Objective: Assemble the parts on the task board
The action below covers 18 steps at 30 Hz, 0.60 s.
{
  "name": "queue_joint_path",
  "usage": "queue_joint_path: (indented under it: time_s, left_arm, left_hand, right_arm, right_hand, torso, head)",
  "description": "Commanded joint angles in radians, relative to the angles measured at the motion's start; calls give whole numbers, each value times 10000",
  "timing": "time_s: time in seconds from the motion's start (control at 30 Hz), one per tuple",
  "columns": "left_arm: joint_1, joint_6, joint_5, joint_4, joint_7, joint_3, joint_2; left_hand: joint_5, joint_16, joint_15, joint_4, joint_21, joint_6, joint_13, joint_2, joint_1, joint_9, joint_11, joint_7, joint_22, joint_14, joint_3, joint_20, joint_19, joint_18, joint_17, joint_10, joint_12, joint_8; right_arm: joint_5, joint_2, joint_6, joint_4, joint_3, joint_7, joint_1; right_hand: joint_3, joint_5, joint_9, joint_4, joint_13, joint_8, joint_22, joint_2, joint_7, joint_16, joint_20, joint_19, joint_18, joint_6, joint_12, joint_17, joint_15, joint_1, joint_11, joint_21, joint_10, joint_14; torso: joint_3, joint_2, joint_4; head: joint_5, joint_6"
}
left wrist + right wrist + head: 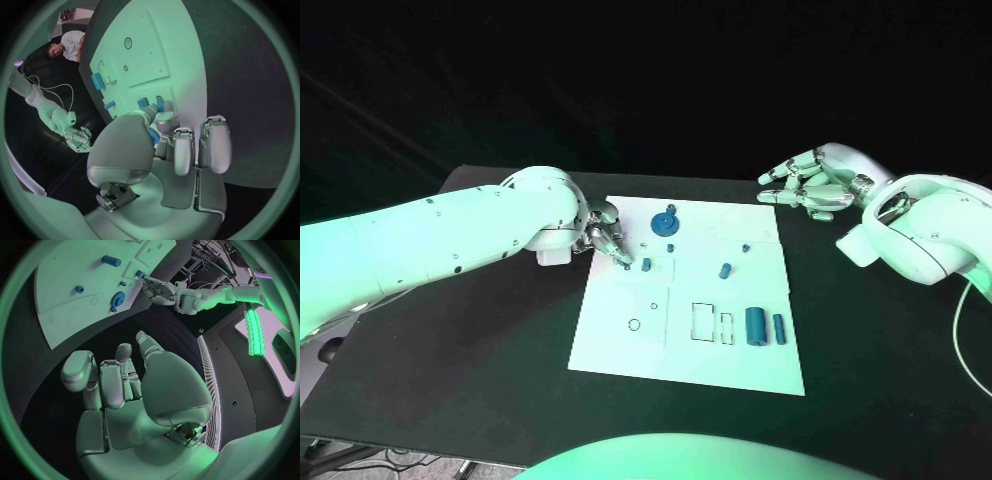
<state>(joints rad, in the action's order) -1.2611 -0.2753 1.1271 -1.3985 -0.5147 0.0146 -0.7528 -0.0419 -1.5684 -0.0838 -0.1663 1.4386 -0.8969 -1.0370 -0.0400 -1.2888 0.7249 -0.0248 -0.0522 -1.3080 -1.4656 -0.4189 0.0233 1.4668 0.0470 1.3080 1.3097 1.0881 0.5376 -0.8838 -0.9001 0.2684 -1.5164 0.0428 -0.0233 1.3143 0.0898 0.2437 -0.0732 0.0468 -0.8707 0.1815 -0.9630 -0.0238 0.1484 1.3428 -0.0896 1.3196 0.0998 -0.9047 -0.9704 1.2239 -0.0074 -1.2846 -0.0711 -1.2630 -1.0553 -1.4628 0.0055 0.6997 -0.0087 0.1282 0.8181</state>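
Presently the white task board (pixel 689 340) lies flat in the middle of the black tabletop (pixel 473 380), with several blue parts on it. A round blue part (pixel 666 221) with a raised stem sits near the board's far edge, toward the robot's left. A small blue peg (pixel 726 270) stands near the board's centre, and two blue cylinders, a longer one (pixel 756 327) and a shorter one (pixel 779 327), lie side by side near the board's right edge, beside two drawn rectangular outlines (pixel 705 322). The left hand (pixel 604 240) is at the board's left edge, its fingers (pixel 182 150) bent downward over the board's surface close to a small blue part (pixel 648 265). From the left wrist view a blue piece (pixel 152 135) shows just between the thumb and the nearest finger, but whether the hand actually grips it I cannot tell. The right hand (pixel 811 183) is held above the bare tabletop beyond the board's far right corner, well apart from all parts; its fingers (pixel 94 385) are loosely curved and spread, and it holds nothing.
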Motion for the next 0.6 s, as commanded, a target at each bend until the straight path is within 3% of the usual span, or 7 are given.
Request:
queue_joint_path:
  time_s: [0.03,0.6]
  left_arm:
    - [7,-461,122,19,-55,1,35]
    - [25,-502,123,89,-42,7,131]
  left_hand:
    - [-55,-24,8,1109,-16,-53,9,42,-8,10,4,36,-959,-1052,-1162,-15,339,-65,2628,65,15,29]
    - [-54,-24,8,1099,-20,-60,22,21,38,24,3,39,-957,-1052,-1212,-15,336,-64,2628,59,2,43]
  right_arm:
    - [-28,4,-92,-11,-2,-92,-6]
    - [-30,-21,-98,-42,-2,-98,-6]
  right_hand:
    - [-27,69,7,35,16,44,9,65,66,-40,5,-14,132,-12,-1,-9,-63,-7,42,57,-32,-316]
    - [-34,74,7,45,36,50,17,71,66,-45,7,-12,133,-10,9,-9,-65,-7,42,65,-25,-318]
  torso:
    - [2,-5,3]
    - [0,-6,4]
  head:
    - [2,21]
    - [6,74]
